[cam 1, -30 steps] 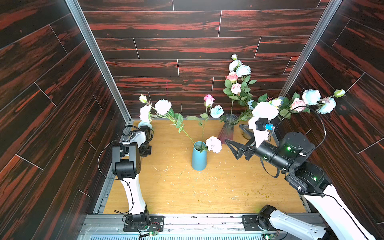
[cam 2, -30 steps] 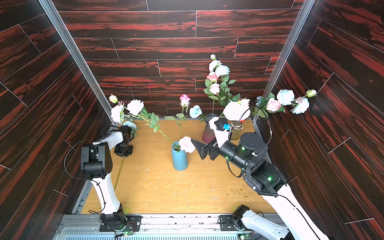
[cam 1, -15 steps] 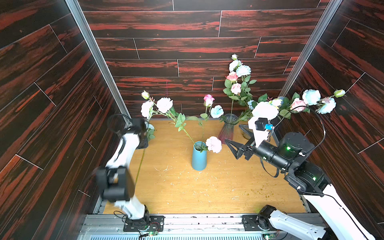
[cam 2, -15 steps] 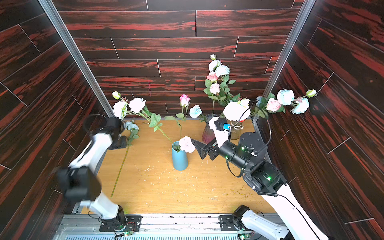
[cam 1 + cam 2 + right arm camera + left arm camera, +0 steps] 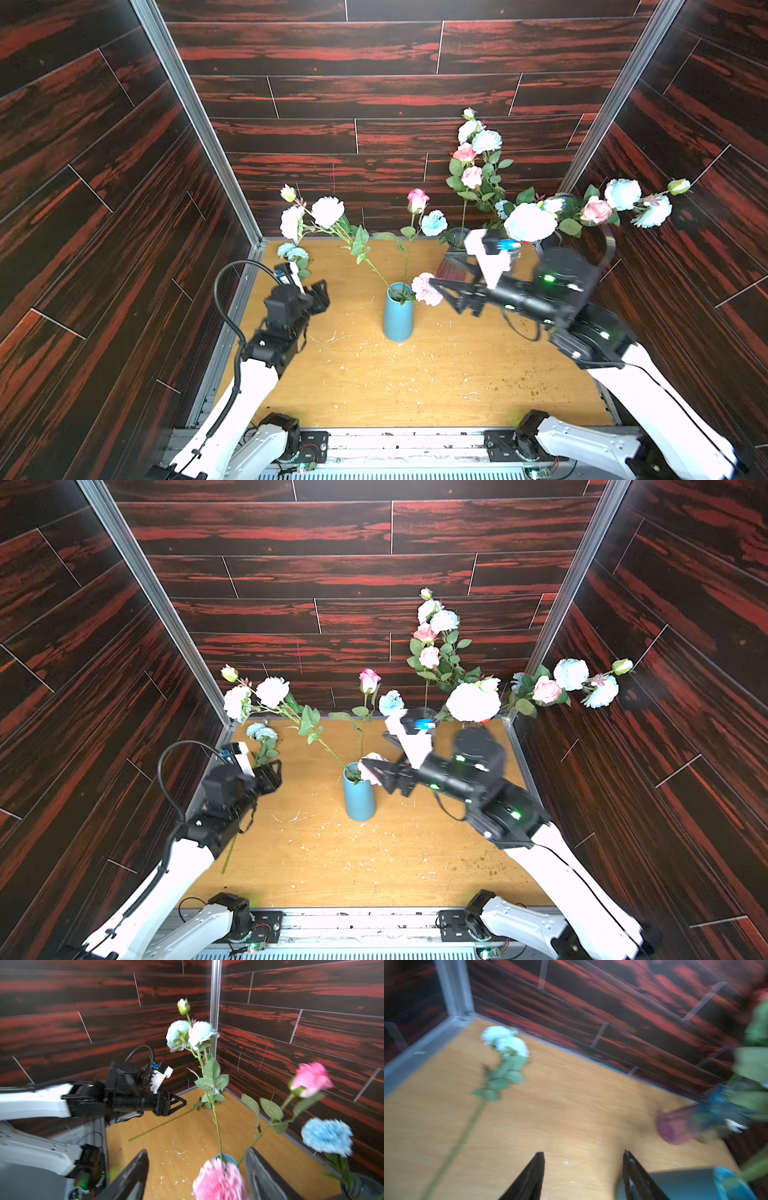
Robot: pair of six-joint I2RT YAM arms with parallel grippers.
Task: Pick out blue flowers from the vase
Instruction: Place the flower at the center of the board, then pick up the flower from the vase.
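Left gripper (image 5: 582, 1152) hovers well above the counter (image 5: 415, 386), jaws parted and empty, near a blue flower (image 5: 292, 252) lying flat. Right gripper (image 5: 197, 1150), arm stretched forward, gapes empty above a pink bloom (image 5: 218, 1180) at the vase (image 5: 398, 320).

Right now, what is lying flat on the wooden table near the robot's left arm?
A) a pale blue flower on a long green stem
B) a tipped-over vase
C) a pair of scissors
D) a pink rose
A: a pale blue flower lies flat on the table with its long stem stretched out, apart from the open, empty left gripper.
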